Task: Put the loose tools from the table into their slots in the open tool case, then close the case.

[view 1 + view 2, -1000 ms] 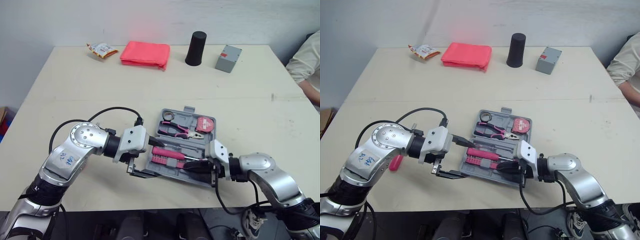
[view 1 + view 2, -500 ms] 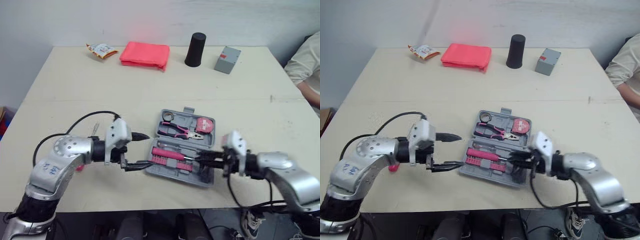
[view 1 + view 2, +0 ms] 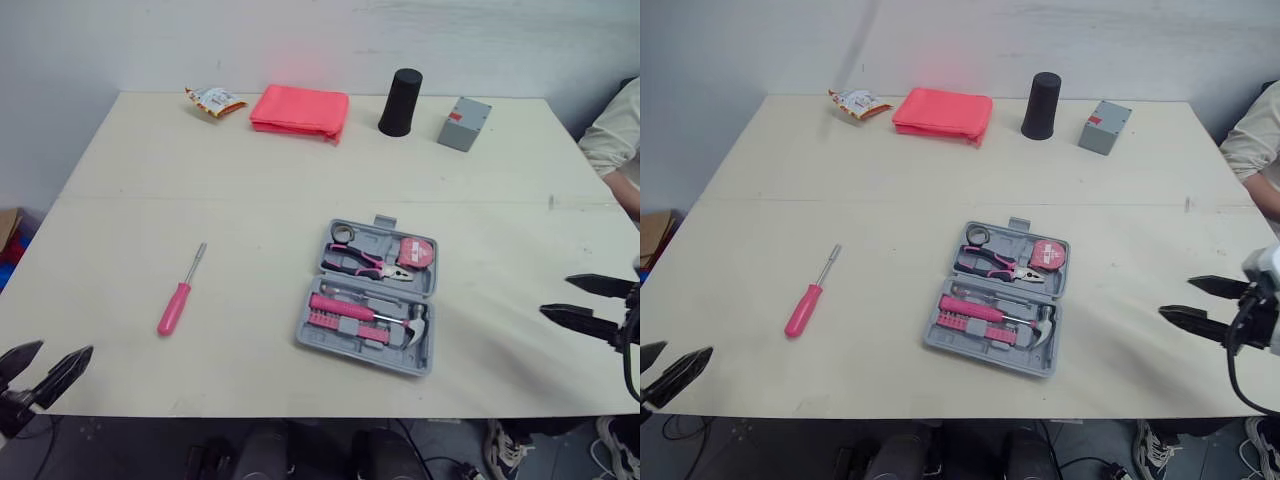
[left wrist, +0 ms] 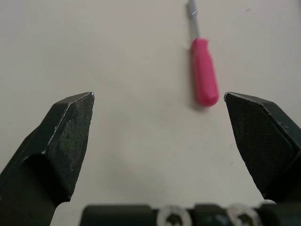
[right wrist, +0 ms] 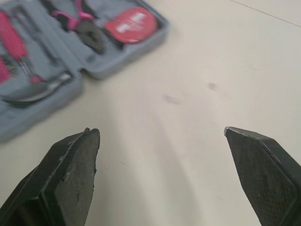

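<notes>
The grey tool case lies open near the table's middle front. It holds pink-handled pliers, a red tape measure, a hammer and a pink bit holder. A pink-handled screwdriver lies loose on the table to the case's left. My left gripper hangs open and empty at the near left corner, and its wrist view faces the screwdriver. At the table's right side my right gripper stands open and empty, pointing towards the case.
Along the far edge sit a snack packet, a folded pink cloth, a black cup and a small grey box. A person's sleeve shows at the far right edge.
Both arms have drawn back from the case, the left to the near left corner, the right to the right side. The right gripper has gone from shut to open.
</notes>
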